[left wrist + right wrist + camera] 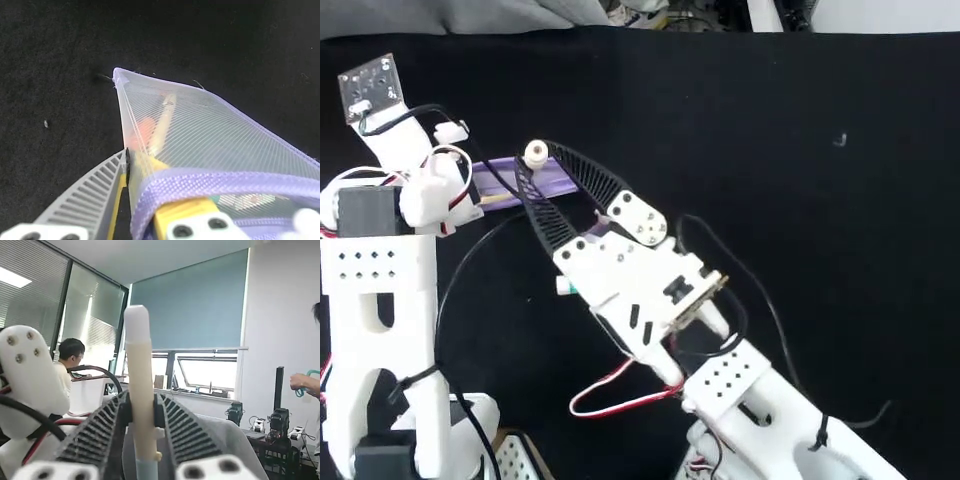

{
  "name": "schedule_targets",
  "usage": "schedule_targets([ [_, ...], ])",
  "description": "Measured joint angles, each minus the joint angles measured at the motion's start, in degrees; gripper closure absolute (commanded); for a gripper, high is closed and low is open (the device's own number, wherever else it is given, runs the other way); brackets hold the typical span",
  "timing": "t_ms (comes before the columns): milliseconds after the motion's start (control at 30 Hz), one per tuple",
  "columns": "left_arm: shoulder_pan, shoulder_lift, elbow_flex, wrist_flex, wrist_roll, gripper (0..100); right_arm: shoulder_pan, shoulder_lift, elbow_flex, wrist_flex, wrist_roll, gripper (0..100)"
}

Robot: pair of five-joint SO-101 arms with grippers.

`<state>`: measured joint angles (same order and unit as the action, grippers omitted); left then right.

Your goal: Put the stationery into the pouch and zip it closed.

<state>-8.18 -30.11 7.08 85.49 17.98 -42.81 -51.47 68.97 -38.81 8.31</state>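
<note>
Your right hand (536, 158) grips the white pen (138, 370) upright at the far edge of the pouch (560, 180), which runs left to right, clamped in your left hand (129, 167).

My left arm (375, 290) stands at the near left edge, wrist turned to the right. My left gripper (135, 162) is clamped on the rim of the mesh pouch (210, 135), with one ribbed finger (95, 195) outside it and the other inside. My right arm (760, 400) comes in from the near right and stretches diagonally towards the far left. My right gripper (533, 168) squeezes a white pen (137, 355) between its ribbed fingers (95, 435), tips close beside my left gripper.
</note>
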Motion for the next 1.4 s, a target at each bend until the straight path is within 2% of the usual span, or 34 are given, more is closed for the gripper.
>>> schedule_targets([
  [233, 0.00, 0.00, 0.00, 0.00, 0.00, 97, 0.00, 1.85, 0.97, 0.35, 0.00, 98.7],
  [433, 0.00, 0.00, 0.00, 0.00, 0.00, 97, 1.93, 12.84, 0.97, -4.92, -0.09, 97.5],
  [633, 0.00, 0.00, 0.00, 0.00, 0.00, 97, 1.93, 22.77, 0.79, -10.46, -0.09, 81.9],
  [1067, -2.02, 0.00, 0.00, 0.00, 0.00, 97, 2.02, 21.45, 0.70, -11.69, -0.09, 81.8],
  [1200, -2.11, 0.00, 0.00, 0.00, 0.00, 97, 2.02, 12.57, 0.70, -5.71, -0.09, 81.8],
  [1400, -6.24, 0.00, 1.14, -2.02, 0.09, 97, 3.16, -6.86, -4.92, 19.69, -0.09, 81.8],
])
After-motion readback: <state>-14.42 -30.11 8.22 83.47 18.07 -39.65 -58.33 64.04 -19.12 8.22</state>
